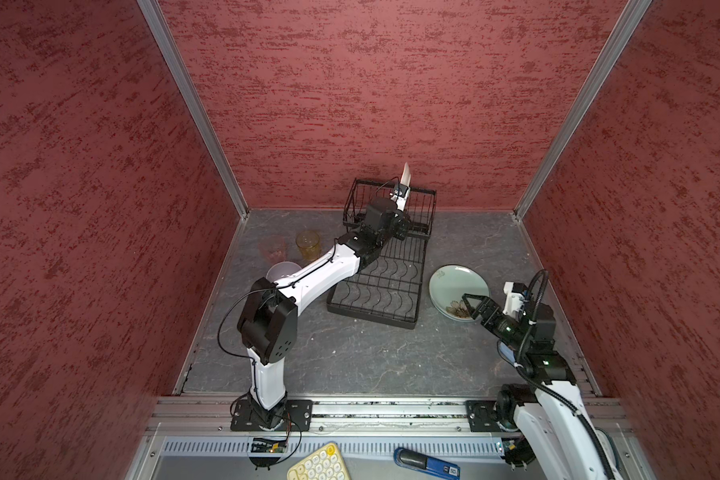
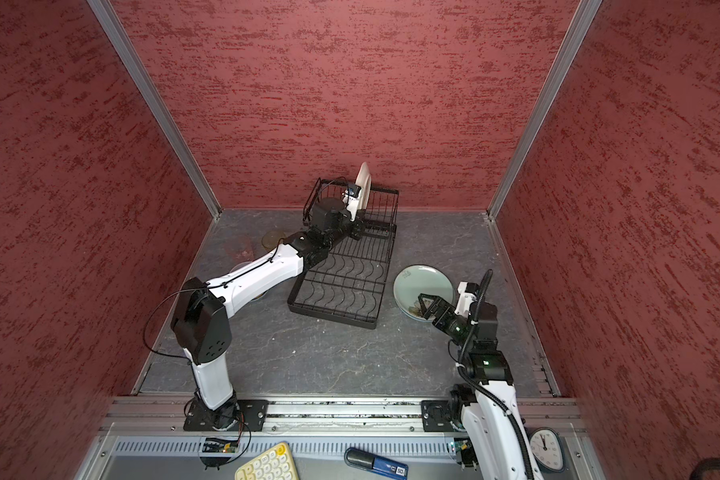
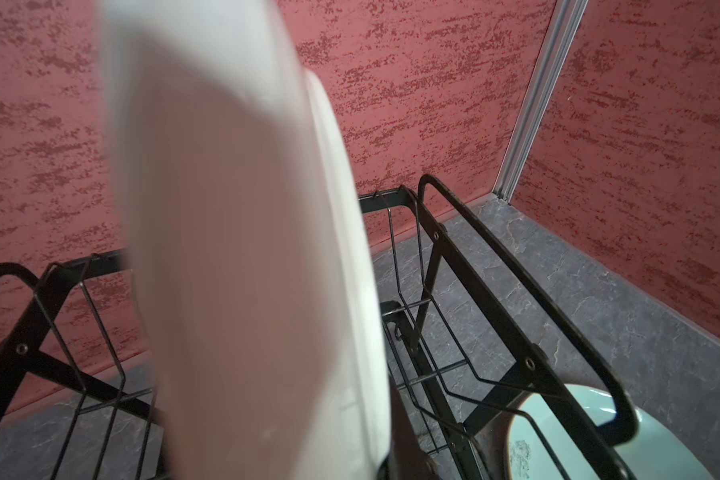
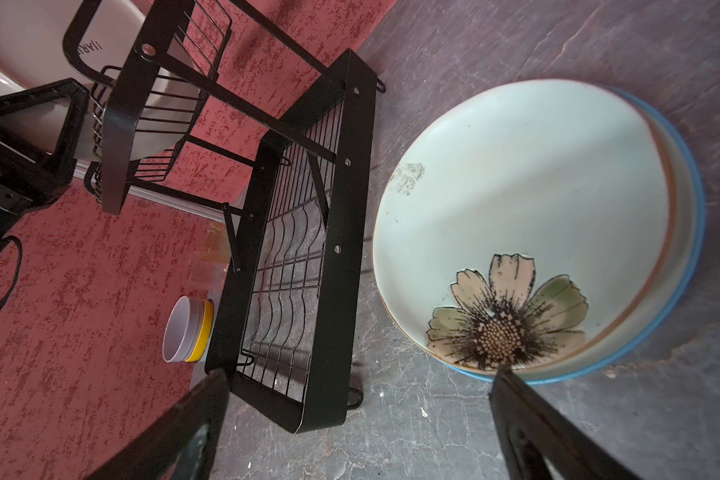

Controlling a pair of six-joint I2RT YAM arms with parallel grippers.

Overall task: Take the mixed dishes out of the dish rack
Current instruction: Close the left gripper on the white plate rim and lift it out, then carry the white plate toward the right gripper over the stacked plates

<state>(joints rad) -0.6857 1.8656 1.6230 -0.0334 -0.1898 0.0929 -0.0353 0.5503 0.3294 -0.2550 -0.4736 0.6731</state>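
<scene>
Overhead, a dark grey stone-patterned tabletop sits inside red textured walls. At far left stand a pink translucent tumbler and, just beside it, an amber translucent tumbler, both upright. Near them, closer to the camera, a lilac bowl nests in a yellow bowl; in both top views the left arm partly hides them.

That arm stretches diagonally over the black wire dish rack, which lies mid-table, to the rack's raised basket at the far end. A white round plate stands upright on edge in that basket, its top rising above the wires. The left gripper meets the plate's lower part from the left. Its jaws look drawn narrow onto the plate, though the blurred white plate fills the wrist view, so the contact is hard to confirm.

To the right of the rack and apart from it, a pale green plate with a painted flower lies flat on top of a blue-rimmed dish. At far right, the right gripper hovers over the near edge of that green plate, jaws spread wide and empty.
</scene>
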